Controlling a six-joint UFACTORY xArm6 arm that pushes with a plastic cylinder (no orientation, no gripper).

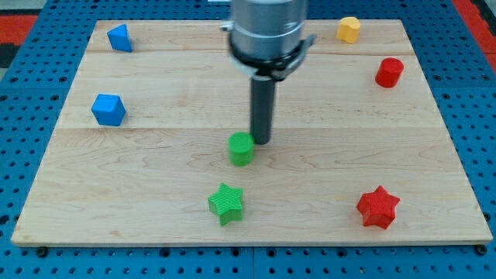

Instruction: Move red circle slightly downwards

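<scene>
No pincer is fitted; my tip (261, 142) is seen touching the upper right edge of the green plastic cylinder block (242, 148). The red plastic circle block (389, 72) is found well apart, toward the view's upper right. The arm's upper housing (267, 31) is cut off at the view's top.

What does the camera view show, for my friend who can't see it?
My tip rests on a wooden board, right beside a green round block, far from the red circle at the view's upper right. Also there: a green star, red star, two blue blocks, and a yellow block.
</scene>
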